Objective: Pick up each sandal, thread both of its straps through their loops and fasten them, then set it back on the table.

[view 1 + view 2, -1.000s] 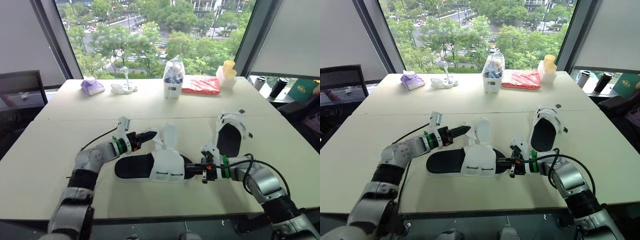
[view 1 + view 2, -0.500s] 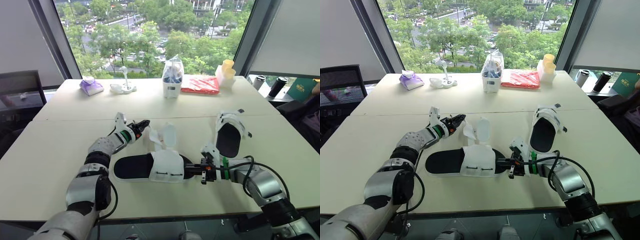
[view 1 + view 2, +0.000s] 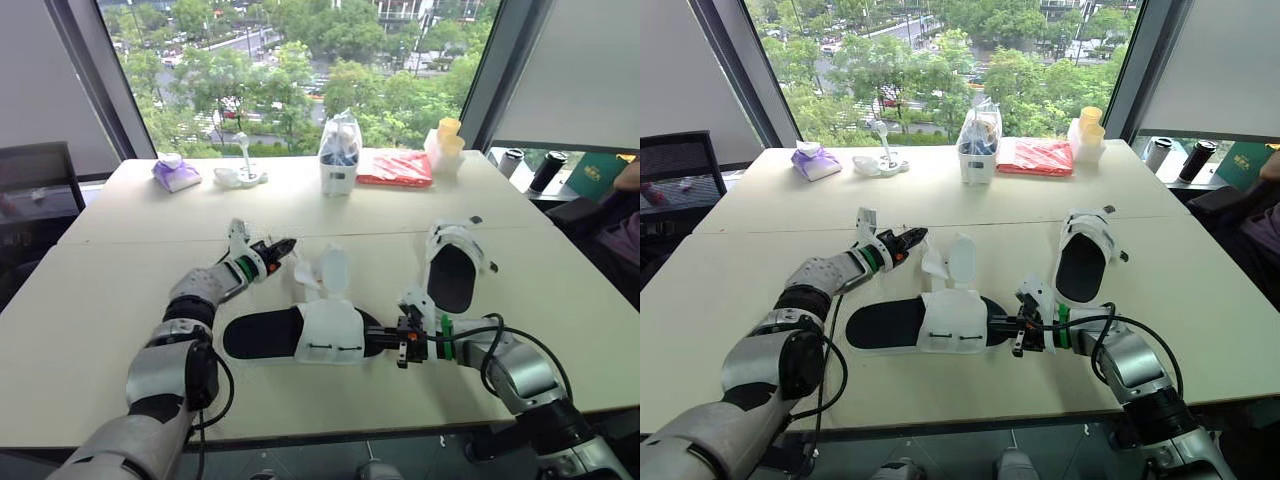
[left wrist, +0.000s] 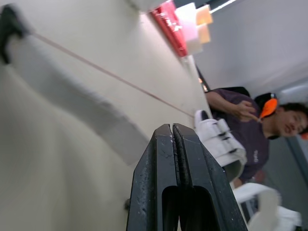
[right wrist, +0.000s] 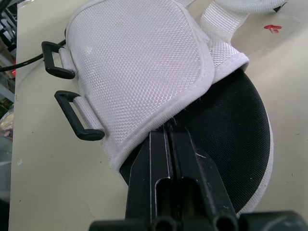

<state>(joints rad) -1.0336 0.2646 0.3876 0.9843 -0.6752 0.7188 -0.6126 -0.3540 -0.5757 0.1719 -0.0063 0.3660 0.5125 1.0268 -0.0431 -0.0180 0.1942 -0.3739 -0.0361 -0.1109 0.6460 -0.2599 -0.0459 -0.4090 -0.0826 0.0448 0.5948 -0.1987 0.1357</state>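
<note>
Left gripper [image 3: 279, 247]: fingers pressed together, holding nothing, just short of the loose straps [image 3: 333, 268].
Right gripper [image 5: 169, 130]: shut on nothing, fingertips resting on the near sandal [image 3: 270, 333], at the edge of its white upper.
Far sandal [image 3: 454, 270]: flat on the table [image 3: 90, 300], beyond that same gripper, apart from it.

The near sandal [image 3: 902, 324] lies flat; right gripper [image 3: 1017, 326] touches its 3 o'clock end, left gripper [image 3: 913, 238] at 11 o'clock, second sandal [image 3: 1080, 265] at 2 o'clock.
</note>
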